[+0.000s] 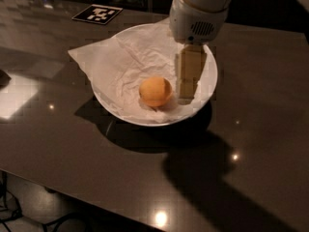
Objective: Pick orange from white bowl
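Dark, glossy brown tabletop dotted with light glints, with a black-and-white square marker tag at upper left. At centre, a wide, shallow, glossy white bowl lined with crumpled white paper spilling past its left rim, cradling a small round orange with matte yellow-orange skin. Just right of the orange and inside the bowl, a beige gripper pointing down beneath a white arm housing; impossible to tell whether clenched or released.

End effector over white bowl hides some paper.
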Motion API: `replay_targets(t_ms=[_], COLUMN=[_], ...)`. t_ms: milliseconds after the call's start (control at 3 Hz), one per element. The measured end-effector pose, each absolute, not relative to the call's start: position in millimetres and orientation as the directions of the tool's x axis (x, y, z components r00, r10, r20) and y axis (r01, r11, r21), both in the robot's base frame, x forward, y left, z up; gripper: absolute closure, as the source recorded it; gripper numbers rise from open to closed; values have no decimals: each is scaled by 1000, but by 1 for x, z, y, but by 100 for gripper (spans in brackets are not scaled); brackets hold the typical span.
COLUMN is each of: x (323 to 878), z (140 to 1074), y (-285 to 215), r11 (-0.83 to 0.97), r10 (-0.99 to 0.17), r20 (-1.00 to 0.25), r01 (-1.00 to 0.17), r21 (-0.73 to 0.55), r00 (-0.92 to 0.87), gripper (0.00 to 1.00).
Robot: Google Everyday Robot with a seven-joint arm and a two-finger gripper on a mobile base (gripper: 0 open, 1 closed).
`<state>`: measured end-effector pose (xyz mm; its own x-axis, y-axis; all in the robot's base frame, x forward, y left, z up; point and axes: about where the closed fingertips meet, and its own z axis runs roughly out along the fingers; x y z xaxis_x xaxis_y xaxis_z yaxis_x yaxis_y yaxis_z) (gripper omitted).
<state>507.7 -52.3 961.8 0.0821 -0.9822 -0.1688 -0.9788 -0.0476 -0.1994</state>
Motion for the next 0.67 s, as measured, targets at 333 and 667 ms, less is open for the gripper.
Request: replay_targets(t_ms=[333, 667], x=[518, 531], z=[947, 933], y=[-34, -27], r11=[-35, 4], r10=[-982, -982], r20=[-180, -189], r01=[-986, -992], r21=[-162, -126], r00=[64, 20], gripper=[0, 7])
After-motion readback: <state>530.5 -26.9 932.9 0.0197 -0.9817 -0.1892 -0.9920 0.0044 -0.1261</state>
